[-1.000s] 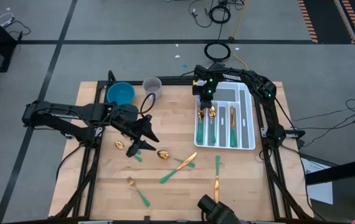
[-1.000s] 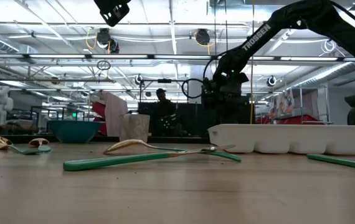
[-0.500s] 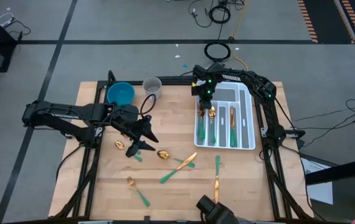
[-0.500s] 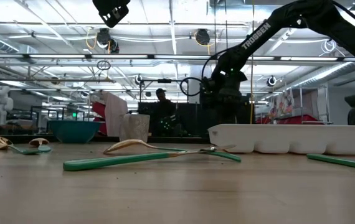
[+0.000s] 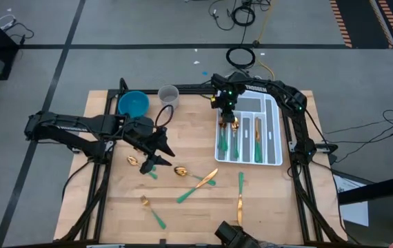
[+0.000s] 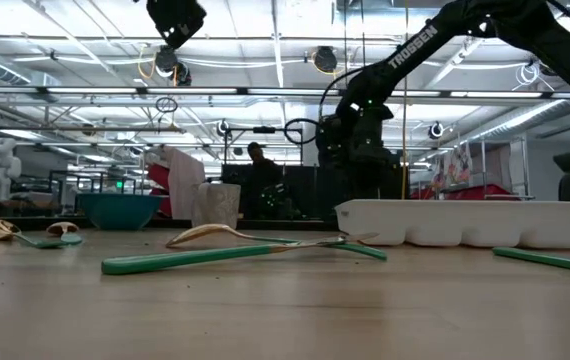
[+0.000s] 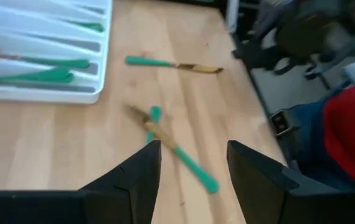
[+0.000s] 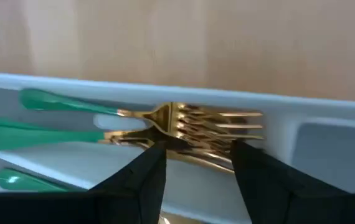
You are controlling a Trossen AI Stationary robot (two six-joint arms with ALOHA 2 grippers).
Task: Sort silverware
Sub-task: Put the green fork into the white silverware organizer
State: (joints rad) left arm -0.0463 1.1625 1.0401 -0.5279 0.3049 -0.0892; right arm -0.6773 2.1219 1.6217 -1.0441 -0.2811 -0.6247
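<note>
1. Our left gripper [image 5: 156,153] hovers over the table's [image 5: 183,213] left-middle with its fingers [image 7: 137,177] partly open and nothing between them.
2. Just below it in the high view lie a gold spoon [image 5: 134,161] and, to its right, a second spoon [image 5: 180,171].
3. Behind that gripper, at the far edge, stand a blue bowl [image 5: 133,104] and a clear cup [image 5: 168,94], side by side.
4. Nearer the front edge a fork [image 5: 152,210] with a green handle lies by itself.
5. Toward the middle we see a crossed pair [image 5: 198,185], two green-handled pieces overlapping.
6. Right of the pair lies a green-handled knife [image 5: 239,207], apart from the rest.
7. Our right gripper [image 5: 225,105] hangs above the far end of the white tray [image 5: 277,138], jaws parted and holding nothing.
8. Right under it, in the tray's leftmost compartment, lie stacked forks [image 8: 190,127], gold heads at the far end, green handles pointing away.
9. Other compartments hold more green-handled pieces [image 5: 257,138].
</note>
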